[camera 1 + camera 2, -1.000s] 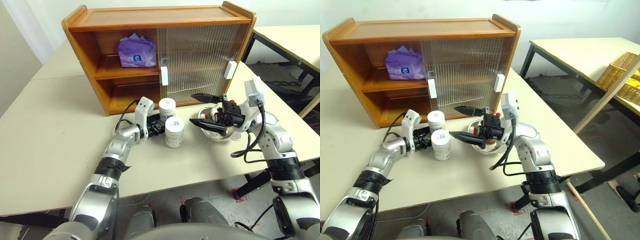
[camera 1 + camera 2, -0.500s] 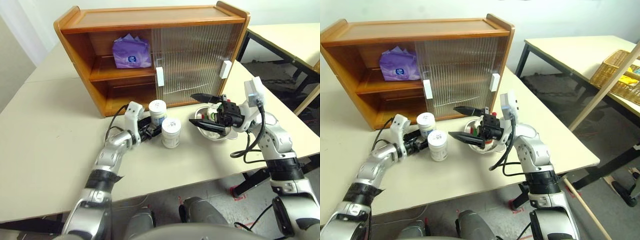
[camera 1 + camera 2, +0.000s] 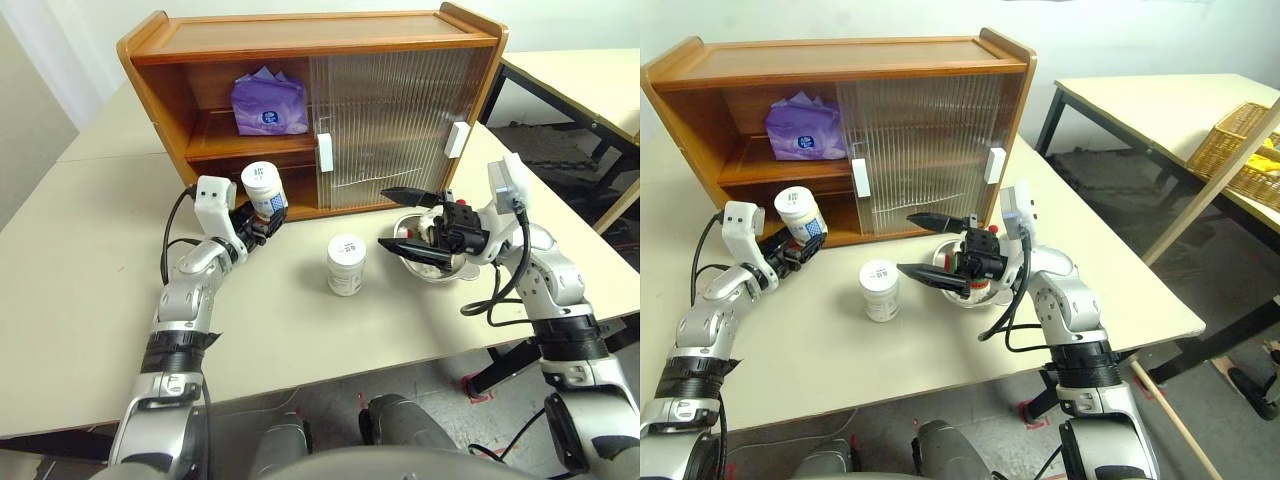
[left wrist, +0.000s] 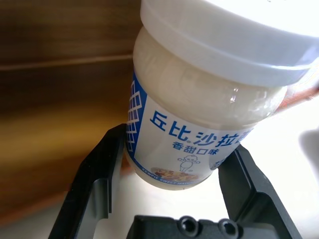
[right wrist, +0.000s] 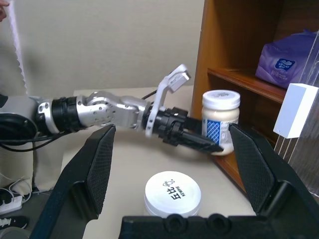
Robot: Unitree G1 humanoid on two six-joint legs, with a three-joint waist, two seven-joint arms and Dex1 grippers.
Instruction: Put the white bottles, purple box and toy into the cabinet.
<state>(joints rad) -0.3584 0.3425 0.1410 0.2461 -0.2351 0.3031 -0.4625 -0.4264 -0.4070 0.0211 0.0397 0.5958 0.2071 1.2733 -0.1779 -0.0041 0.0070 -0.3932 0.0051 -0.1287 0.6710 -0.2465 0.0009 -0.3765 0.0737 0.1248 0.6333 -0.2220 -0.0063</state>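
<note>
We can't really make out the toy: our right gripper (image 3: pixel 400 219) hangs over the steel bowl (image 3: pixel 432 262), its fingers spread wide with nothing between them, and they cover most of what's in the bowl. Just a bit of red and green peeks out in there.

Our left gripper (image 3: pixel 265 222) has its fingers clamped on one white bottle (image 3: pixel 264 188), held off the surface right in front of the cabinet (image 3: pixel 320 100), at the open left half by the lower shelf. In the left wrist view the bottle's cap runs out of frame.

The other white bottle (image 3: pixel 346 264) stands upright on the surface (image 3: pixel 90 260), out in the open between the two grippers, touching nothing.

The purple box (image 3: pixel 268 105) sits on the upper shelf, left side. The sliding doors cover the right half, so what's behind the ribbed panels is hard to tell. There's lots of bare surface on the left.
</note>
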